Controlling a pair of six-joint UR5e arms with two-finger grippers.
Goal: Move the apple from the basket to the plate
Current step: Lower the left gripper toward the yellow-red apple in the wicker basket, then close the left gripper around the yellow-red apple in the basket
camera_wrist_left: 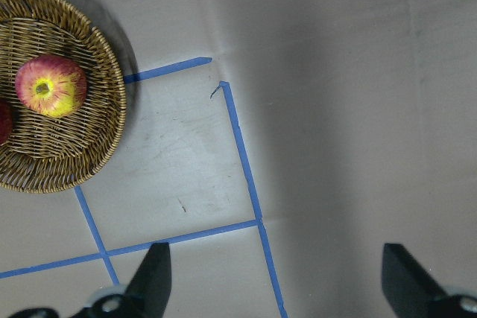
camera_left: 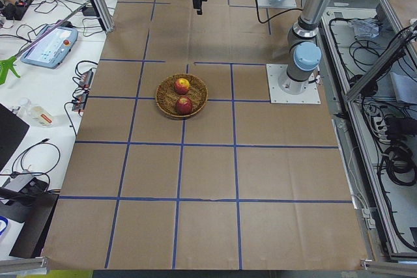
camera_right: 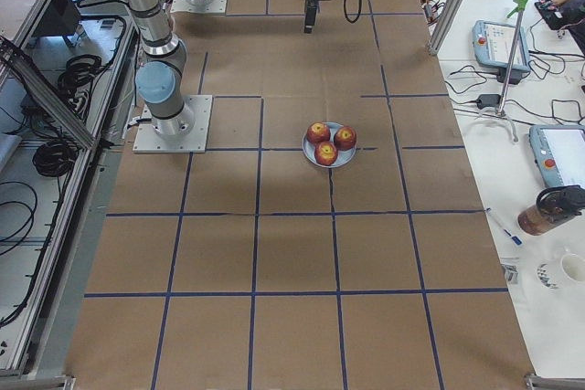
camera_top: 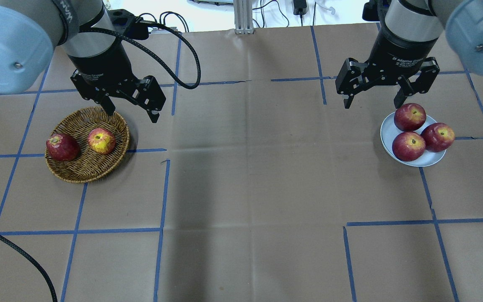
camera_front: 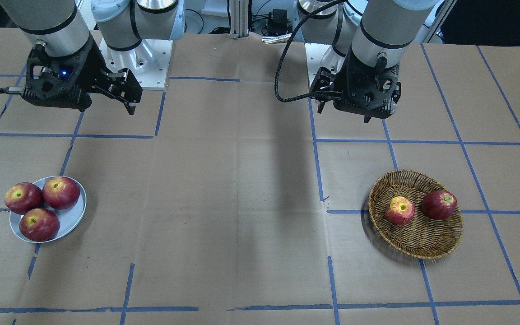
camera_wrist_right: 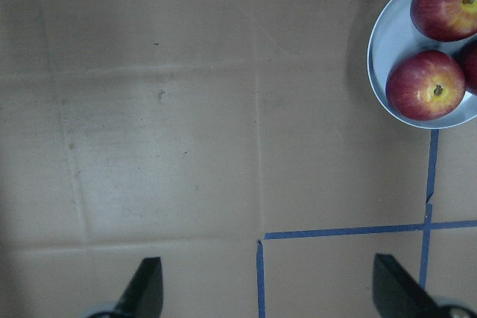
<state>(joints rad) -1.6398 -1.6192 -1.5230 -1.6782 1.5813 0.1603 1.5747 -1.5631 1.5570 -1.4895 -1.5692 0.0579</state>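
The light red apple point(camera_top: 101, 140) with a wide yellow top lies in the wicker basket point(camera_top: 86, 168) on my left, next to a darker apple point(camera_top: 61, 147). It also shows in the front view point(camera_front: 399, 210) and the left wrist view point(camera_wrist_left: 50, 85). My left gripper point(camera_top: 133, 116) is open and empty, raised behind and inward of the basket. The pale grey-blue plate point(camera_top: 387, 130) on my right holds three dark red apples. My right gripper point(camera_top: 372, 105) is open and empty, raised just behind and inward of the plate.
The table is covered in brown paper with a blue tape grid. Both arm bases are bolted along the robot's edge. The three dark apples point(camera_front: 61, 192) fill most of the plate point(camera_front: 71, 219). An operator desk with tablets and cables runs along the table side opposite the arms.
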